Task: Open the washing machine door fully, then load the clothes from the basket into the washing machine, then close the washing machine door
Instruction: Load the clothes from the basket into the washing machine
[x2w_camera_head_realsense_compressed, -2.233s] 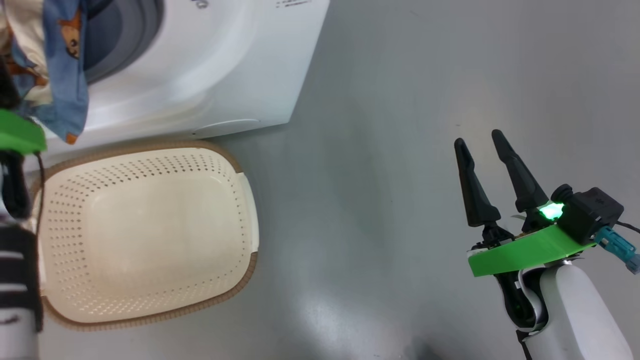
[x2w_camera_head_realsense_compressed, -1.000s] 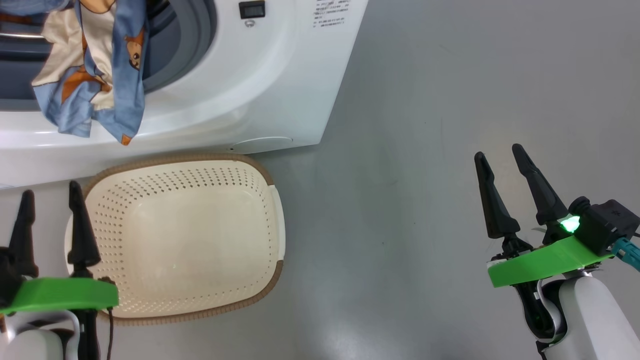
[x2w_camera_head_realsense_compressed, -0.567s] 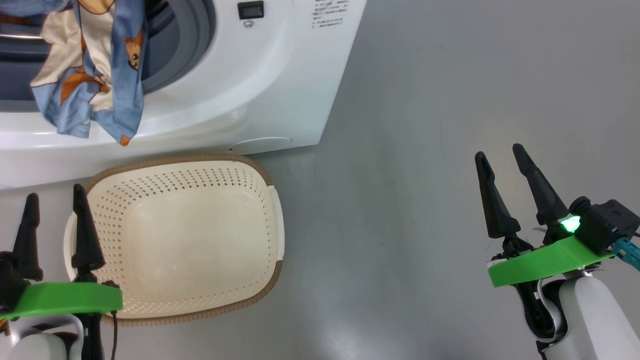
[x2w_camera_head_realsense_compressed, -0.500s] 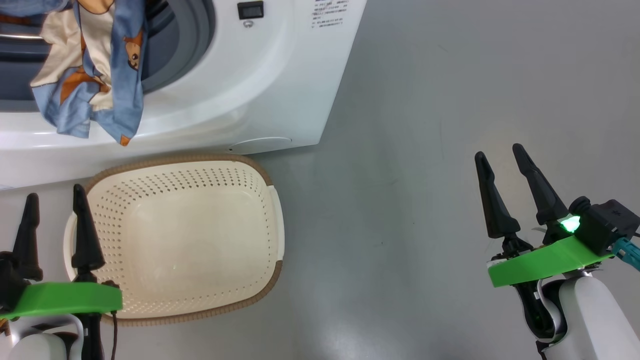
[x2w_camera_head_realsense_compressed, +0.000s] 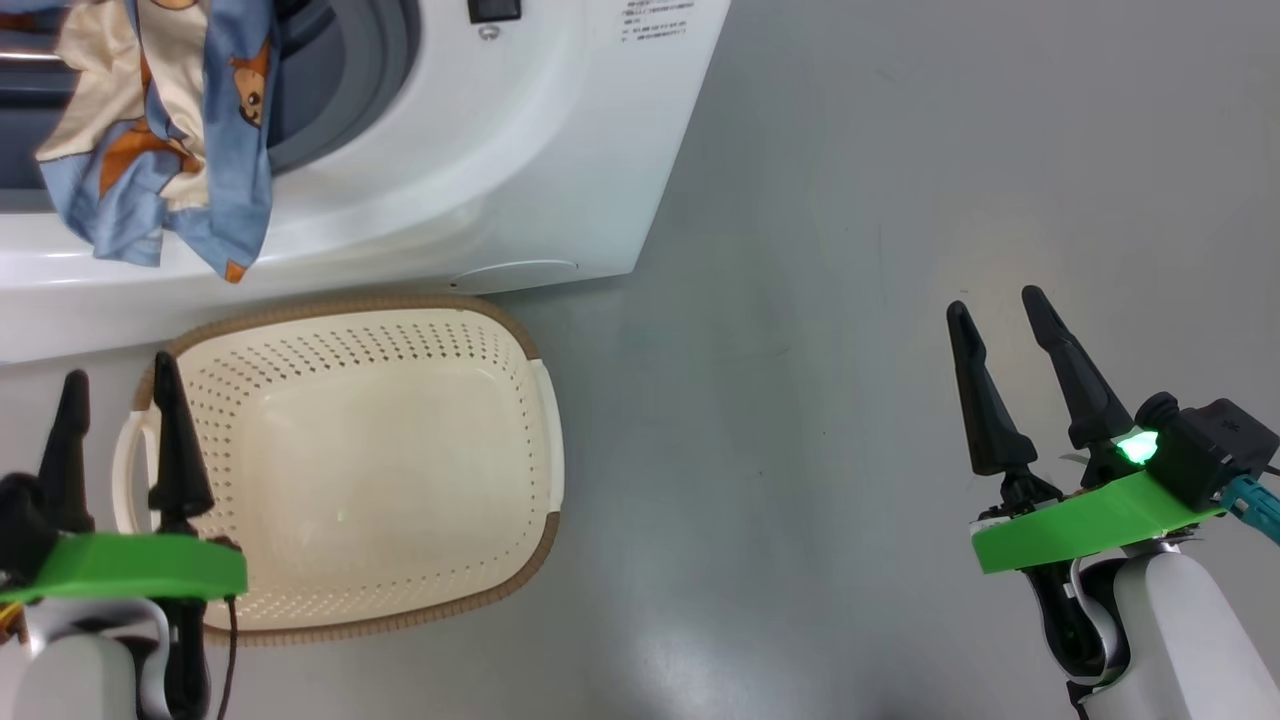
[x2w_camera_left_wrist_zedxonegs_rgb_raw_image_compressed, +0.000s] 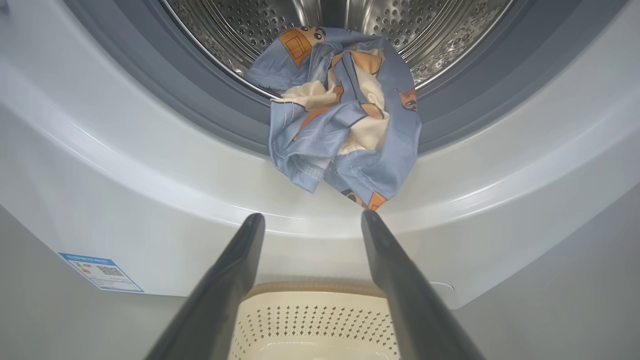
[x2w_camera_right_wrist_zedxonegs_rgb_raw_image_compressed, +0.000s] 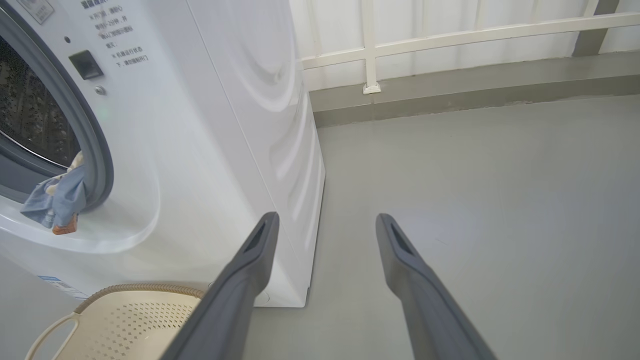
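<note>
Clothes (x2w_camera_left_wrist_zedxonegs_rgb_raw_image_compressed: 345, 125) soft, limp, half hanging over gasket (x2w_camera_left_wrist_zedxonegs_rgb_raw_image_compressed: 165, 90) — pinch bunched middle. Left gripper (x2w_camera_head_realsense_compressed: 120, 368), right gripper (x2w_camera_head_realsense_compressed: 992, 300) both released, empty.

place: laundry corner of a plain utility space
appliance: white front-loading washing machine (x2w_camera_right_wrist_zedxonegs_rgb_raw_image_compressed: 240, 125)
underfoot: bare, glossy grey floor (x2w_camera_head_realsense_compressed: 850, 300)
backdrop: white barred panelling (x2w_camera_right_wrist_zedxonegs_rgb_raw_image_compressed: 450, 40) above a grey kerb (x2w_camera_right_wrist_zedxonegs_rgb_raw_image_compressed: 450, 100)
laundry gear: cream perforated basket (x2w_camera_head_realsense_compressed: 350, 470) on the floor before the machine

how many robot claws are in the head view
2. The left dark two-fingered claw is at lower left, by the left handle of the cream perforated plastic basket; the right claw is at lower right, over grey floor. Both are open.
</note>
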